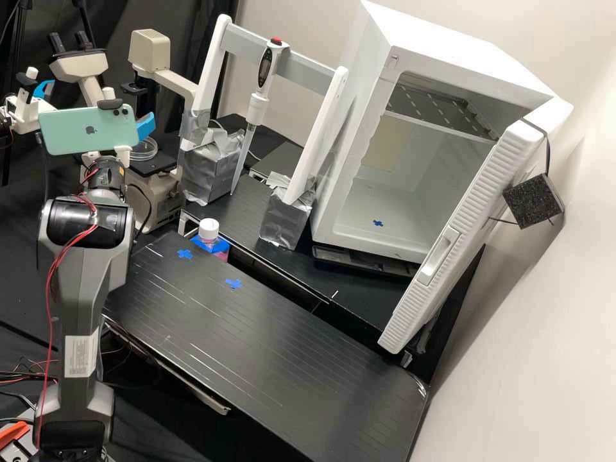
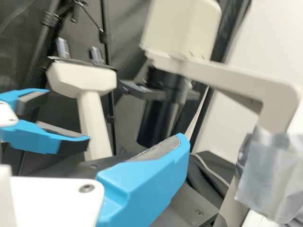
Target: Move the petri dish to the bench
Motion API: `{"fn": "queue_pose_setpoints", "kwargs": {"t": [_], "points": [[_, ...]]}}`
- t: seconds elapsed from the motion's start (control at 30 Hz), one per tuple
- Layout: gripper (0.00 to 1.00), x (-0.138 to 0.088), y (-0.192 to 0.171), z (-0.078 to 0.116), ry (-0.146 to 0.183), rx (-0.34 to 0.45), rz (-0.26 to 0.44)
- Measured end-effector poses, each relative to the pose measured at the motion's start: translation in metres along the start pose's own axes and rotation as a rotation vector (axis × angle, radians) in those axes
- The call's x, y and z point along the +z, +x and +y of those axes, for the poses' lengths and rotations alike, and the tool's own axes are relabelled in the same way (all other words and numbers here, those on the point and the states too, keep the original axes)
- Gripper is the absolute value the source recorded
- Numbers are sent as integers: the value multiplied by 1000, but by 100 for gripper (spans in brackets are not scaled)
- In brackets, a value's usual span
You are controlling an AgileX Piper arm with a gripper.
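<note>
Black and faintly scratched, the bench point(image 1: 276, 359) in your high view bears two blue tape crosses point(image 1: 185, 254), with the white cabinet point(image 1: 410, 173) standing open beyond it. Your petri dish point(image 1: 144, 149) is on the dark stage point(image 1: 154, 165) of the microscope, just beside the blue finger point(image 1: 146, 127) of your gripper. The jaws look parted, with nothing against the pad of the near finger point(image 2: 142, 187) in the wrist view; I can't see them holding the dish. Expect something very light, stiff and shallow, likely thin plastic, with smooth sides that can slip and may crack if you squeeze hard. Come in level, meet the side wall at opposite points across its widest part, and keep low on the base: a grip up on the rim could lift only a loose lid. Close gently, letting the grey pads do the work, and carry it flat in case it contains liquid.
</note>
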Motion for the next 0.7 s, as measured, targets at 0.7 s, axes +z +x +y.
{"fn": "queue_pose_setpoints", "kwargs": {"t": [0.7], "points": [[100, 43, 56, -19, 54, -117, -104]]}}
